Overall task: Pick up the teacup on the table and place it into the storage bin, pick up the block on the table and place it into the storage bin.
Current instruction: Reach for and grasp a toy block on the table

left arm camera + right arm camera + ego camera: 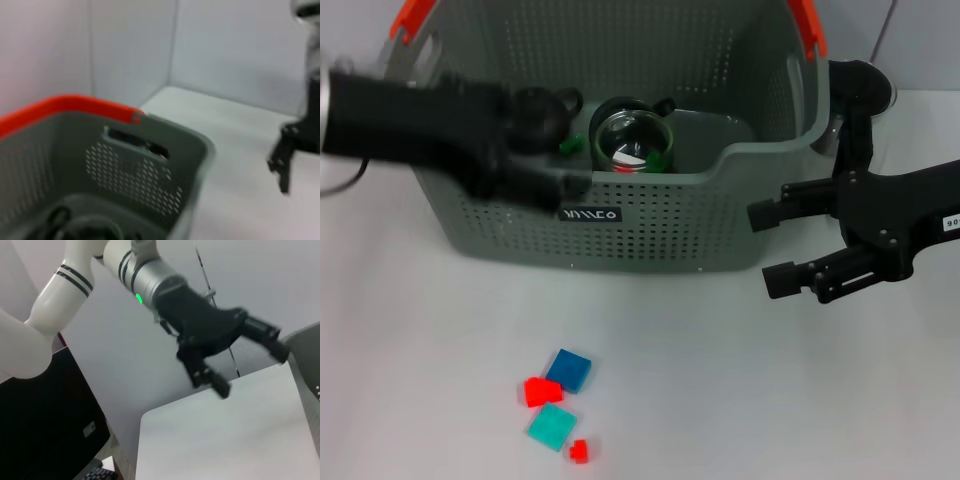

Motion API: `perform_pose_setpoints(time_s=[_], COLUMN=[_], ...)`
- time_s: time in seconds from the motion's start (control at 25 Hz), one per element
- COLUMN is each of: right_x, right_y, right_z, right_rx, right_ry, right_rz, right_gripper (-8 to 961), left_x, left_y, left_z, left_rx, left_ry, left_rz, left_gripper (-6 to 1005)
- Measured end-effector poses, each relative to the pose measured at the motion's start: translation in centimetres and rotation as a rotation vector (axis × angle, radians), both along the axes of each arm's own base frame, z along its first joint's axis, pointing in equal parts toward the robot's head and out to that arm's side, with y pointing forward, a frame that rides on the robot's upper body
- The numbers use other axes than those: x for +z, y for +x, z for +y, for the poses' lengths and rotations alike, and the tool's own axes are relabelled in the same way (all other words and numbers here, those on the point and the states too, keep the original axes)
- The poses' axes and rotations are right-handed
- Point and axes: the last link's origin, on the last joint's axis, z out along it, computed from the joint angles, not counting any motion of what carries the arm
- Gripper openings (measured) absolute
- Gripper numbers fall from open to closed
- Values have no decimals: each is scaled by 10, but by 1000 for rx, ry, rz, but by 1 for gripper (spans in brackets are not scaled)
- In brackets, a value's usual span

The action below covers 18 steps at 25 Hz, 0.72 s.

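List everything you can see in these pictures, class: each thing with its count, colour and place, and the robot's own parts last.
storage bin: one, grey-green with orange-red handle ends, at the far middle of the table.
teacup: one, clear glass, inside the bin.
blocks: four on the table in front of the bin: dark blue, teal, larger red, small red.
green piece: one, inside the bin beside the teacup; what it is cannot be told.
table: one, white.
left gripper: black, over the bin's near wall.
right gripper: black, open, empty, right of the bin.
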Motion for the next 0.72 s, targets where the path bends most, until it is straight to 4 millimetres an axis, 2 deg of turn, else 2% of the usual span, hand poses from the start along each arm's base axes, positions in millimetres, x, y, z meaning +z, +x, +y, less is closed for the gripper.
perform_pose_setpoints(time_s=[0.32,0.4,0.72], right_x=[-9,-12,-12], right_y=[0,-1,-1], right_z=[-5,-6,-6], right_rx=[21,26,32], right_ry=[-45,-52,-46], right_rz=[-34,-43,-40], right_gripper=[940,940,940], left_x=[-12,-18,-35], left_y=[-37,-48,-69], left_z=[-28,-31,-34], left_rx=[-40,-47,-83], left_ry=[-106,-134,-199], left_rz=[31,12,48], left_gripper=[961,961,961])
